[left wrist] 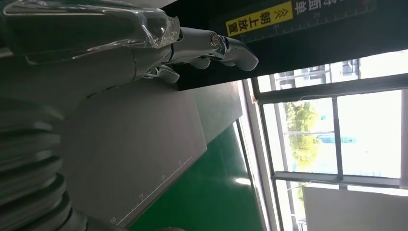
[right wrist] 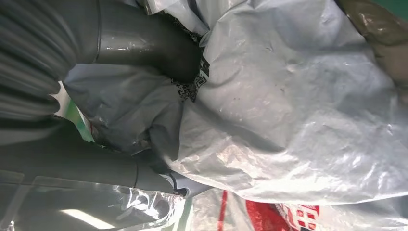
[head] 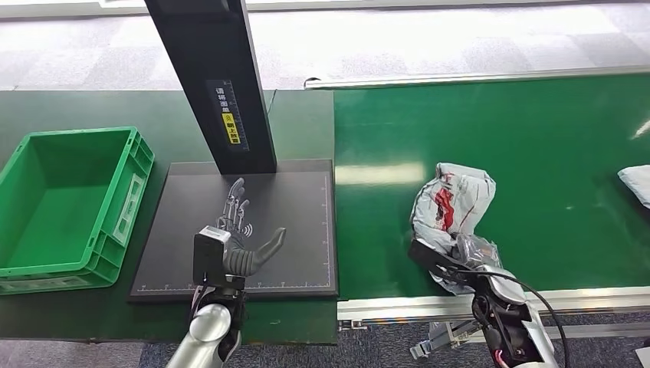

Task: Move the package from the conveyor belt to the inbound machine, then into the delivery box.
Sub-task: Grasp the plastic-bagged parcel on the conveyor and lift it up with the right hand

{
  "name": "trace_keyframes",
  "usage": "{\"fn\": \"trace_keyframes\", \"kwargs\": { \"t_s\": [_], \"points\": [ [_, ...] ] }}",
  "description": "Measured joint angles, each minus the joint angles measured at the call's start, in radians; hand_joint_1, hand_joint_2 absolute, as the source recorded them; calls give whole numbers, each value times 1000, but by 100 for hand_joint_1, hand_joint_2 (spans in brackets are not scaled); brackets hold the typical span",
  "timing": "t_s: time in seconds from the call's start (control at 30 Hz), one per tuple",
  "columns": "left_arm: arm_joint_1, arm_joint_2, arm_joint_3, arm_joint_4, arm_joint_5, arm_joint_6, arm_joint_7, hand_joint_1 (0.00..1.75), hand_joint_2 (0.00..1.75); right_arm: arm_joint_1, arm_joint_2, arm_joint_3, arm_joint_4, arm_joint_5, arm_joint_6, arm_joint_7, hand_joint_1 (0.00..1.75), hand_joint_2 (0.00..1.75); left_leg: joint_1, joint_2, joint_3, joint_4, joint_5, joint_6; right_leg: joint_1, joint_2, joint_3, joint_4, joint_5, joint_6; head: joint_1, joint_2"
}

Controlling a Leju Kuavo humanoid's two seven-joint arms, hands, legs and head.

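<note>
The right hand (head: 452,264) is closed on the near end of the package (head: 451,205), a crumpled grey plastic bag with red print that lies on the green conveyor belt (head: 536,153). In the right wrist view the thick thumb (right wrist: 149,45) presses into the bag from one side and a darker finger (right wrist: 96,168) comes from the other side, so the plastic (right wrist: 288,106) is pinched between them; whether the bag is lifted from the belt, I cannot tell. The left hand (head: 241,230) holds nothing, its fingers apart and stretched forward above the black plate of the inbound machine (head: 306,230). Just beyond its fingertips stands the dark post (head: 218,84) with a yellow label (head: 230,128). To the outer side of the left hand, the green delivery box (head: 115,230) sits on the table (head: 77,107).
</note>
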Motion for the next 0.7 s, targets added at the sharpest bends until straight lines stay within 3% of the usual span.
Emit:
{"fn": "trace_keyframes", "kwargs": {
  "t_s": [0.17, 0.33, 0.57, 0.7],
  "points": [
    [9, -5, 9, -17, 1, 73, -59, 0, 175, -5, 61, -45, -92, -169, -243, -121, 175, 175, 0, 0, 0, 0, 0, 0, 0, 0, -1, 0, 0, 0, 0, 0],
    [2, -21, 17, -9, -49, 244, -132, 0, 175, 1, 116, -80, -201, -290, -413, -277, 175, 175, 0, 0, 0, 0, 0, 0, 0, 0, -1, 0, 0, 0, 0, 0],
    [-1, -30, 24, -7, -46, 281, -154, 0, 175, 9, 148, -93, -274, -307, -448, -335, 175, 175, 0, 0, -1, 0, 0, 0, 0, 0, -1, 0, 0, 0, 0, 0],
    [-1, -30, 31, -11, 24, 309, -211, 0, 175, 9, 153, -66, -298, -266, -426, -413, 175, 175, 0, 1, -1, 0, 0, 0, 1, 0, -1, 0, 0, 0, 0, 0]
  ]
}}
